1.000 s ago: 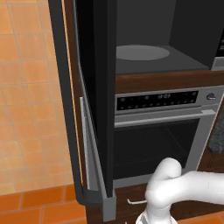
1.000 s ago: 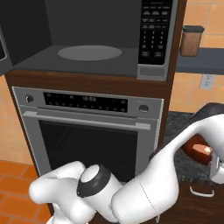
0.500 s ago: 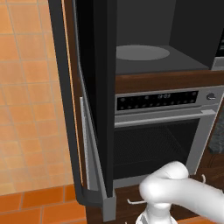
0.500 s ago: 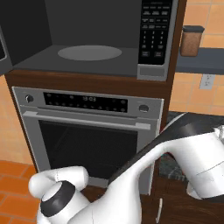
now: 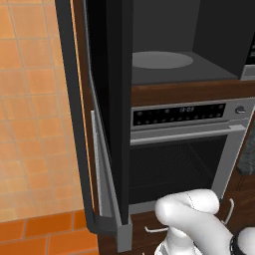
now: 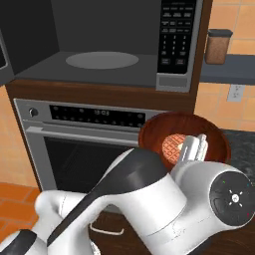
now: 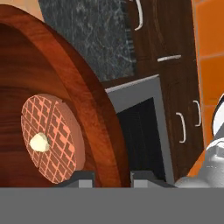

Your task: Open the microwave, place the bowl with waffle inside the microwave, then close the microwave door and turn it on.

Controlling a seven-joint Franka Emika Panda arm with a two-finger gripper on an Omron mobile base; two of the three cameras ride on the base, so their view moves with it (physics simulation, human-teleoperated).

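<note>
Bowl [image 6: 184,142] is up in the air, carried at about oven-panel height, in front of and to the right of the oven [image 6: 94,144], below the microwave [image 6: 109,45] opening; reddish-brown, glossy, shallow. Contents: one round waffle [image 7: 51,138] with a small pale pat on it, lying on the bowl floor slightly off centre. Tool [image 7: 112,177] pinched tight on the bowl rim, one finger [image 7: 81,177] inside the wall and the other outside; grip is on one edge alone. Judged risks: with the hold at a single rim point the bowl could pivot or slip if swung fast, and any tilt would slide the waffle toward the low side or out. The bowl sits lower than the cavity, so a straight push forward would strike the wooden ledge under the microwave or the oven's control strip; it needs lifting first. The control panel to the right of the opening could catch the rim on entry. Microwave door [image 5: 107,114] stands wide open on the left, out of the path. Cavity holds just the pale round turntable [image 6: 102,60], nothing on it. Brown lidded jar [image 6: 218,47] on the shelf far right
</note>
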